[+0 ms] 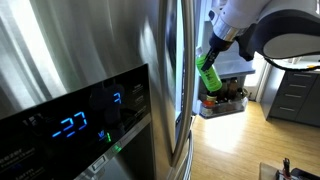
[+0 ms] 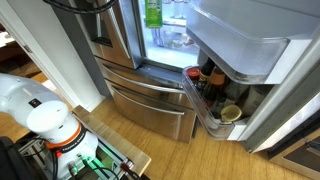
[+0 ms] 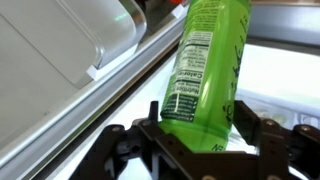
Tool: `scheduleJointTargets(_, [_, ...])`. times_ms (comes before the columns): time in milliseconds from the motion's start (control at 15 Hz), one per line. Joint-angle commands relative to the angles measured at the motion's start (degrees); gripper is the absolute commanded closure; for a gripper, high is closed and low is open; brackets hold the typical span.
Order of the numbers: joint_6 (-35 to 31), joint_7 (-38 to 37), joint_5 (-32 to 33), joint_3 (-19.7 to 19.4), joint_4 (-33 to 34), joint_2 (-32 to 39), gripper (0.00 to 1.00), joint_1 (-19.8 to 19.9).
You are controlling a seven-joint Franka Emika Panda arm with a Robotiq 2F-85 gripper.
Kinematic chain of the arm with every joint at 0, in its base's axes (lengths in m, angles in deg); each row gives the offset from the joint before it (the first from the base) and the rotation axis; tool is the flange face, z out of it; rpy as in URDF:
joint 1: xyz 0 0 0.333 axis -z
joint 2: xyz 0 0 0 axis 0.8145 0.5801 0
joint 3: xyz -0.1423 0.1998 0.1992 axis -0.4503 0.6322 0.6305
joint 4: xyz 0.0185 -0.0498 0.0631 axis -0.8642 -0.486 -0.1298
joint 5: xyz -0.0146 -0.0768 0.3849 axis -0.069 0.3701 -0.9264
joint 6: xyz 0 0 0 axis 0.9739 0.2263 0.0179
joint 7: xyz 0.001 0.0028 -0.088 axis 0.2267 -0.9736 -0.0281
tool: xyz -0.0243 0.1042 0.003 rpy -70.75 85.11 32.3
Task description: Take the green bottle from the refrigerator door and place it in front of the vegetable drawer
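Note:
My gripper (image 3: 198, 122) is shut on the green bottle (image 3: 205, 60), which fills the wrist view with its printed label facing me. In an exterior view the gripper (image 1: 214, 52) holds the bottle (image 1: 208, 73) in the air beside the edge of the stainless door. From above, the bottle (image 2: 152, 12) hangs in front of the lit refrigerator opening (image 2: 170, 40). The refrigerator door (image 2: 245, 45) with its pale white lining stands open, and its lower rack (image 2: 205, 110) holds dark jars. I cannot make out the vegetable drawer.
A stainless door with a blue digital display (image 1: 75, 125) fills the near side. Stainless drawer fronts (image 2: 150, 100) sit below the opening. The dark jars (image 1: 225, 98) stand in the door rack. A white ribbed panel (image 3: 60, 50) lies close beside the bottle. Wooden floor (image 1: 235, 145) lies below.

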Motion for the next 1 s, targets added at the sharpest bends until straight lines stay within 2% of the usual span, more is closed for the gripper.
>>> scheduleJointTargets(0, [-15.12,-0.10,-5.42,-3.30,-2.95,3.15,0.51,1.87])
scheduleJointTargets(67, [-17.68,0.71,-8.10,-4.22,-3.29,4.37,0.51,2.45])
scheduleJointTargets(133, [-13.82,1.27,-6.30,-0.62,-2.22,3.00,0.26,4.43])
scheduleJointTargets(267, [-17.15,1.36,-8.08,-1.69,-2.78,4.87,0.26,5.26])
scheduleJointTargets(667, [-17.57,1.35,-8.55,-1.75,-2.71,5.15,0.26,5.34])
scheduleJointTargets(733, [-18.77,1.15,-7.81,-1.61,-2.76,5.72,0.51,5.48])
scheduleJointTargets(933, [-29.34,0.64,-10.87,-3.10,-3.60,10.82,0.51,5.30])
